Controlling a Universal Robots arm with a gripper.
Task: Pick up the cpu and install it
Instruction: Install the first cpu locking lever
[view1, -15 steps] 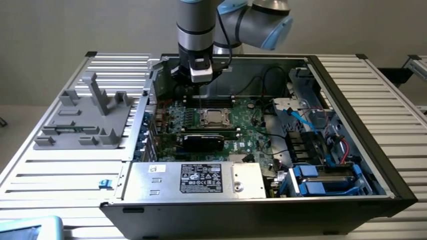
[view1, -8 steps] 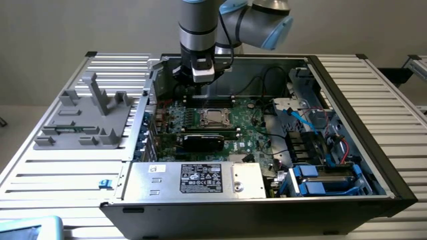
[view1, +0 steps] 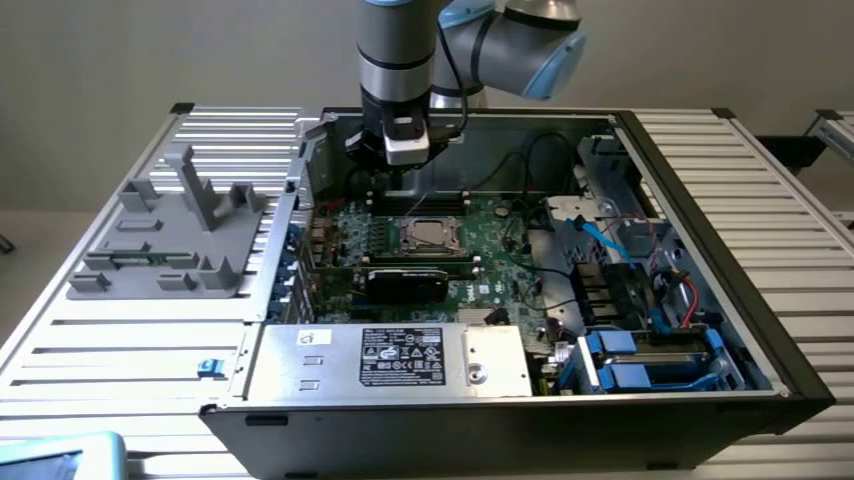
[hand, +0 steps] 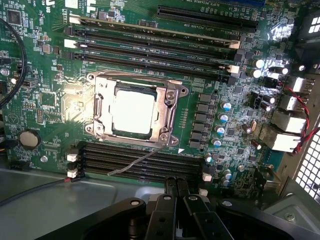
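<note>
One cpu (hand: 132, 111) lies flat inside the socket (hand: 100, 107), silver top up, metal frame around it. The gripper (hand: 177, 184) hangs over the memory slots (hand: 185, 165) just beside the socket, jaws pressed together, holding nothing. Placing looks done, judging by how the chip sits. The lever (hand: 137, 160) beside the socket seems loose, so latching appears not yet done.

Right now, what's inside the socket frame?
The cpu lies flat inside the socket frame, its pale metal top showing. Whatever is under the cpu is covered, so how well it is seated can't be seen.
</note>
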